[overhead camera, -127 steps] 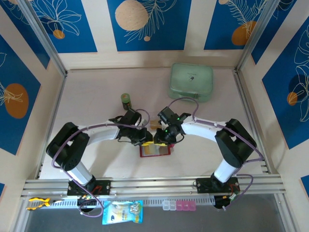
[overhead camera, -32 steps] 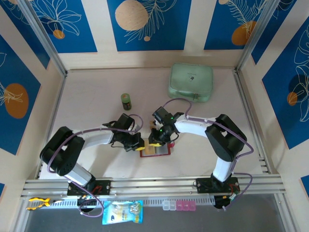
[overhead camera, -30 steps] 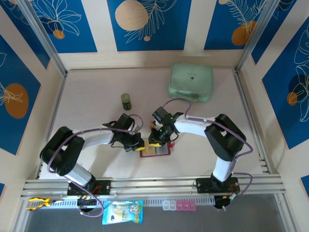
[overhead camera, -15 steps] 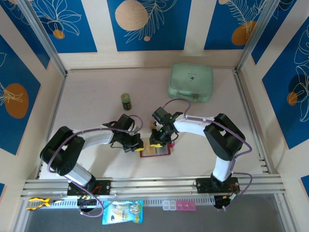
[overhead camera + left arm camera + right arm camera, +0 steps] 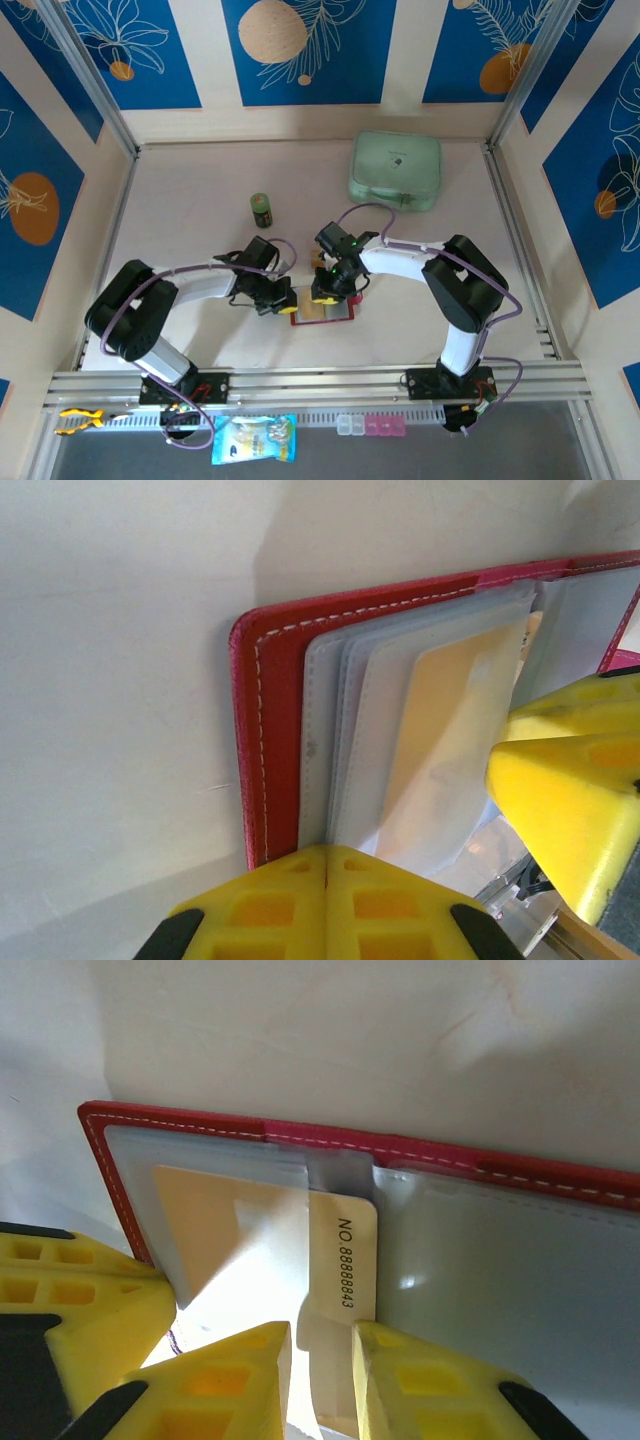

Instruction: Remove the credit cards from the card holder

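looks like a robot lab test cell, pale tabletop [image 5: 200, 180] boxed in by aluminium rails [image 5: 320, 385], walls [image 5: 300, 50] done in blue floral panels, two arms bolted at the near edge, cables everywhere

Open red card holder [image 5: 322, 311], tan card [image 5: 345, 1250] protruding

The room is bright all over, with soft, even light from above. In the top view the picture is sharp, and the arms make only faint, pale shadows on the table [image 5: 200, 240]. The straight rails at the sides lean a little, as a wide lens makes them do. In the left wrist view a grey shadow falls across the table at the top, and the yellow fingers [image 5: 325, 905] up close are blurry. In the right wrist view the clear sleeves [image 5: 500, 1260] shine with white glare, and the near yellow fingers [image 5: 420, 1385] look soft.
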Available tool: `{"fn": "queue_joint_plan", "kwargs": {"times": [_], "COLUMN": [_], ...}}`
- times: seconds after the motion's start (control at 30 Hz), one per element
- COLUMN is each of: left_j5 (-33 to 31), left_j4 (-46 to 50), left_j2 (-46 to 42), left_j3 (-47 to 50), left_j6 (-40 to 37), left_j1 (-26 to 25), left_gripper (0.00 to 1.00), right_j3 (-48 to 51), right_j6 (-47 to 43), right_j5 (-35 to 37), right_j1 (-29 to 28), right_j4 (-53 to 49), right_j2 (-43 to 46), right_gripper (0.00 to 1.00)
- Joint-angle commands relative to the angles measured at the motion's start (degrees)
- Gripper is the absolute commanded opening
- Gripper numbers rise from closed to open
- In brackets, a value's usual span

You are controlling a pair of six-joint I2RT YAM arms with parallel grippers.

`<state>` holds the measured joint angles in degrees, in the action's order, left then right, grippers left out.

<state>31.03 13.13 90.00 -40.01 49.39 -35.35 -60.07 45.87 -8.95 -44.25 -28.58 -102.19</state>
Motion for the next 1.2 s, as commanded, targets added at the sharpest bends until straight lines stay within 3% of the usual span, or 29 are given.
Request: {"fn": "queue_joint_plan", "kwargs": {"times": [0.0,0.8,1.17], "left_j5": [-0.76,-1.00,-0.26], "left_j4": [2.25,4.39,3.79], "left_j2": [0.66,-1.58,1.38], "left_j3": [-1.25,-4.13,-6.39], "left_j6": [-1.05,-1.39,-1.05], "left_j1": [0.51,-0.07,-2.22], "left_gripper": [0.06,0.06,0.06], "right_j3": [-1.27,0.99,3.07], "right_j6": [-1.37,-2.89,-1.93], "right_j5": [1.81,3.32,1.72], "right_j1": [-0.16,-0.14,0.52], "right_j4": [-2.57,-0.20,1.00], "right_j2": [0.84,3.82,5.77], "right_gripper": [0.24,0.24,0.24]}}
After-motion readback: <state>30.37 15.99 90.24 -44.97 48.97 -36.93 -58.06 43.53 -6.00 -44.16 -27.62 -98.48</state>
